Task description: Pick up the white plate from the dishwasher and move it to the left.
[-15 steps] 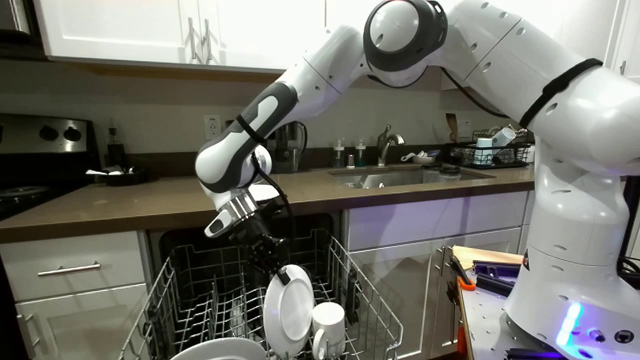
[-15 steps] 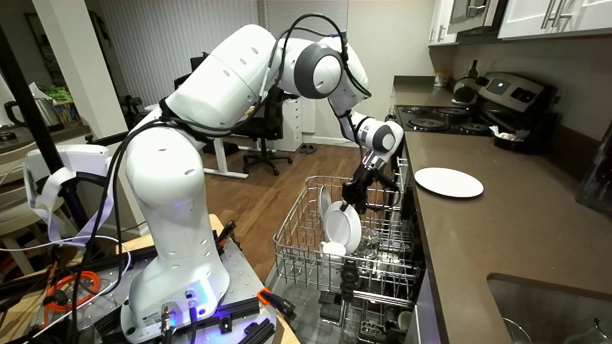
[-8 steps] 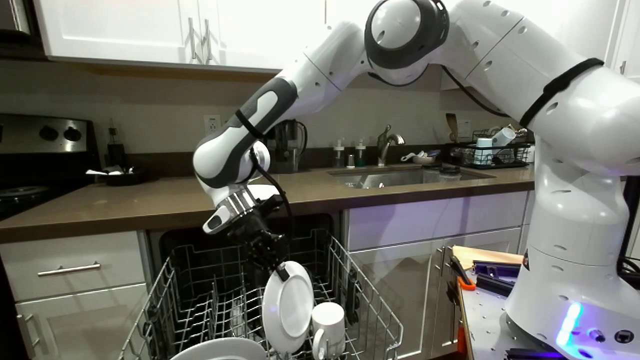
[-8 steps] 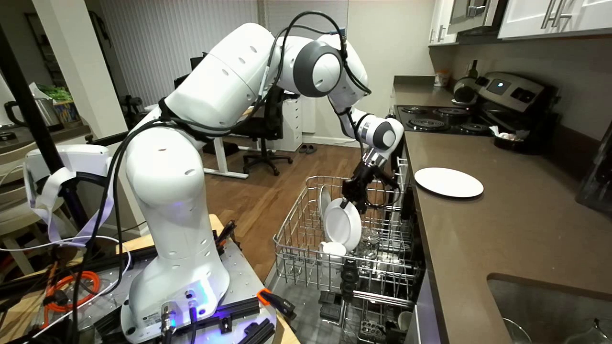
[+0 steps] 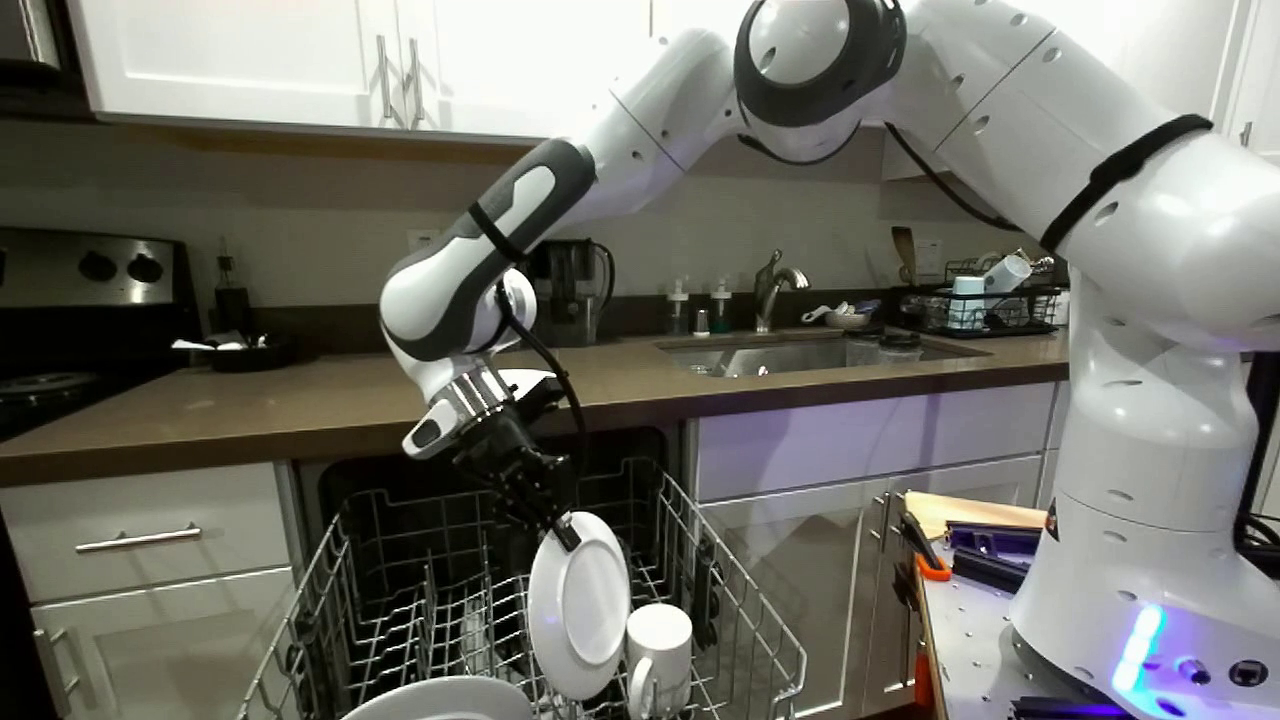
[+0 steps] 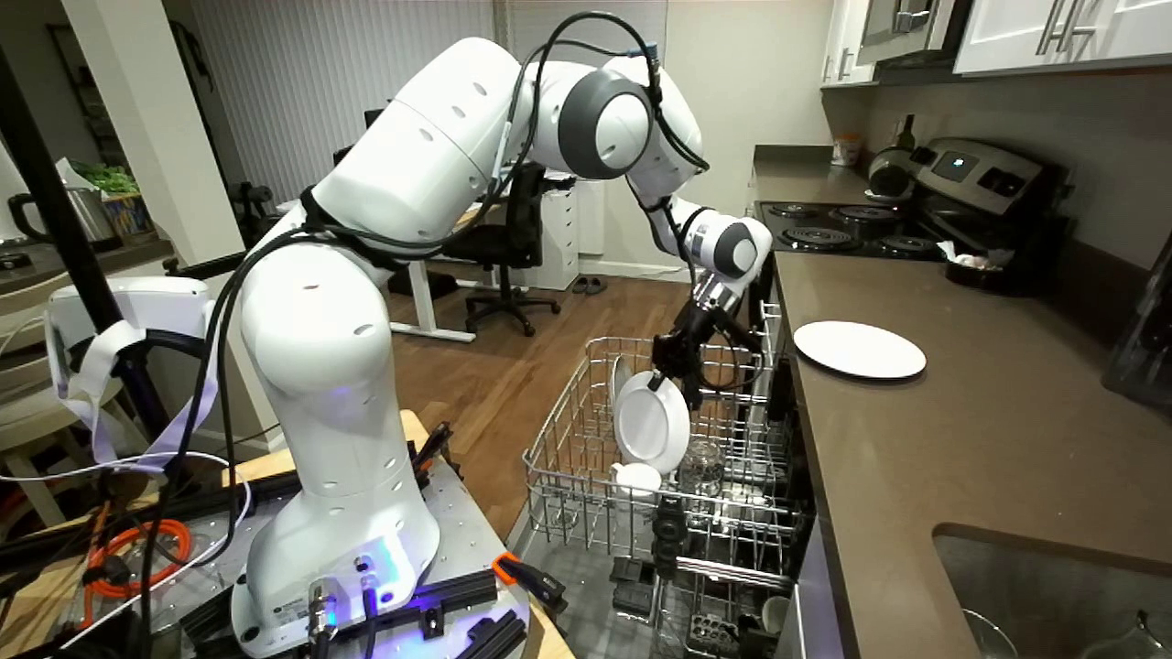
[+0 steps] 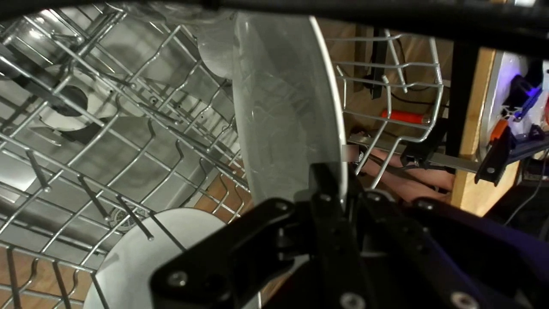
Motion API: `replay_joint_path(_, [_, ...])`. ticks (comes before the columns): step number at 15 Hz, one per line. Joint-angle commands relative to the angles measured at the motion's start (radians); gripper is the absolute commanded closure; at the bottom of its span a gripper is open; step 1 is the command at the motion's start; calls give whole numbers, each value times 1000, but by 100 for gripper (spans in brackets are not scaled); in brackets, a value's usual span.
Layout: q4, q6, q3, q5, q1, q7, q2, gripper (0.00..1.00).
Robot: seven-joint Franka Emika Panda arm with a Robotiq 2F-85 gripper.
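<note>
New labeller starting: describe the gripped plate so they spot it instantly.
Below the brown counter, find the dishwasher and its pulled-out wire rack. In an exterior view, a glossy, near-upright white plate shows just left of a white mug. Unlike the other rack plate at the picture's bottom, it has the gripper clamped on its upper rim.

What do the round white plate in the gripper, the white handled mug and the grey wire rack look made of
Round white plate: probably glazed ceramic; glossy, with reflections in the wrist view, though melamine is possible.
White handled mug: likely ceramic too, smooth and opaque.
Grey wire rack: seemingly metal, thin wires glinting; bare or coated, I can't tell.
</note>
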Motion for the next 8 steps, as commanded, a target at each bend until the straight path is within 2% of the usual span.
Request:
replay_joint_path(1, [-21,-81,14,3,-3,-8,-39,98])
replay_joint_path(8, [-26,-91,11,0,-5,1,-60,98])
